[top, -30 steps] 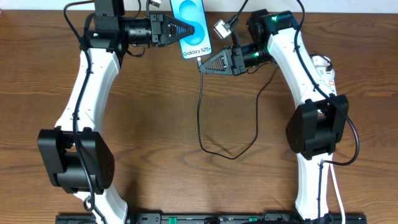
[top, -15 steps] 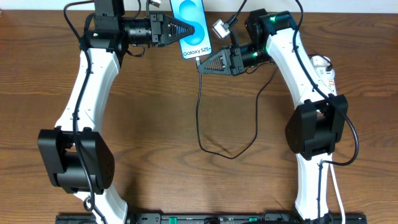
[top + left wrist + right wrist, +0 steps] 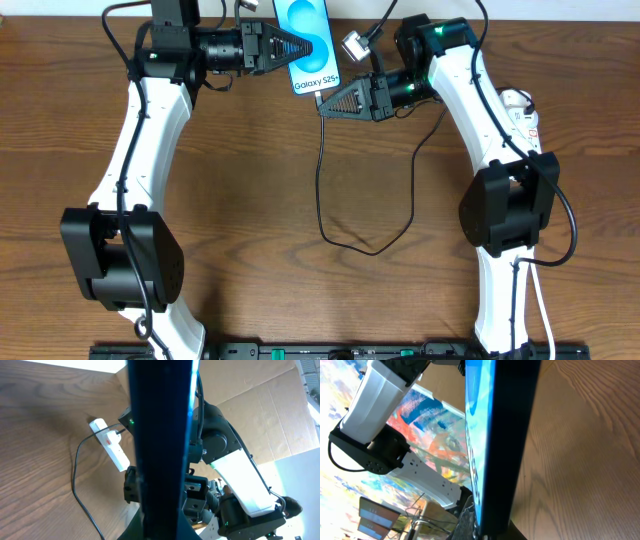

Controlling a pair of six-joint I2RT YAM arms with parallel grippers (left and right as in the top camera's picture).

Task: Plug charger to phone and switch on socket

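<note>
Phone: held clear of the table near its far edge, clamped in the left gripper so its lower end met the right gripper, whose fingers pinched the charger tip; socket lay well right, untouched.

Brown wooden table, grain visible, smooth with a low sheen. The phone has a glossy glass screen and dark, shiny edges. Below the phone trails the charger, a thin matt black cable. Right of the phone lies the socket, smooth white plastic. The arms flanking the phone have glossy white plastic shells and matt black joints.
</note>
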